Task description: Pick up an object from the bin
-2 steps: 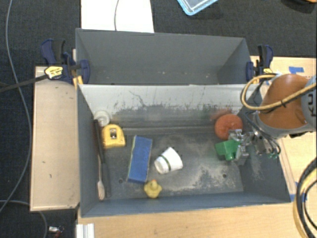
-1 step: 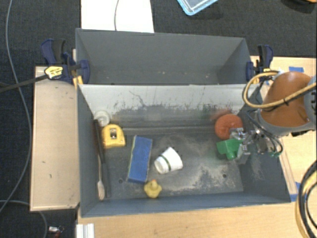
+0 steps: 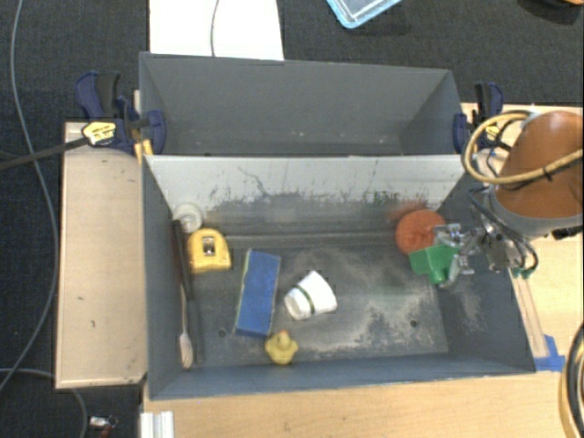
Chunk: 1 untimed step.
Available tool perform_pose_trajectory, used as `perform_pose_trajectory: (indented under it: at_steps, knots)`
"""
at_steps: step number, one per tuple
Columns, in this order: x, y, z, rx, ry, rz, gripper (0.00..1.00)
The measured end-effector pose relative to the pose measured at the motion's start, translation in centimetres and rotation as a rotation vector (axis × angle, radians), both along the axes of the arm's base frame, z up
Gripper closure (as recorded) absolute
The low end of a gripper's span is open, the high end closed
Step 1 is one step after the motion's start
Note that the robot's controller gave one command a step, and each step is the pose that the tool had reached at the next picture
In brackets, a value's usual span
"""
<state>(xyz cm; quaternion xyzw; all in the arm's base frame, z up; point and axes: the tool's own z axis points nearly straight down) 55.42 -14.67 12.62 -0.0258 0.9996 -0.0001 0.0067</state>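
Grey metal walls of the bin (image 3: 301, 108) slope down to a scuffed floor, and at its right-hand end lies a small green plastic lump (image 3: 429, 263), the thing nearest the arm. Against the green lump's right side sits the pincer (image 3: 454, 252), touching it or very nearly so. Whether the pincer is wide or narrow, or has the lump gripped, I cannot tell. Just behind the green lump, toward the back wall, is an orange round piece (image 3: 417, 230), close against it. Well to the left of the green lump a white stubby cylinder (image 3: 310, 297) lies on its side. Beyond it is a blue rectangular block (image 3: 258, 292), with a small yellow knobbly figure (image 3: 281, 347) near the front wall. Farthest from the green lump are a yellow boxy piece (image 3: 209, 252), a small grey round cap (image 3: 188, 216) and a long thin stick (image 3: 185, 308) along the left wall.
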Motion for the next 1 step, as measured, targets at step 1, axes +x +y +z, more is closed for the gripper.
perform_pose_trajectory:
  at_steps: [1]
  knots:
    - [0.11, -0.02, 3.04, -0.001, -0.005, 0.000, 1.00]
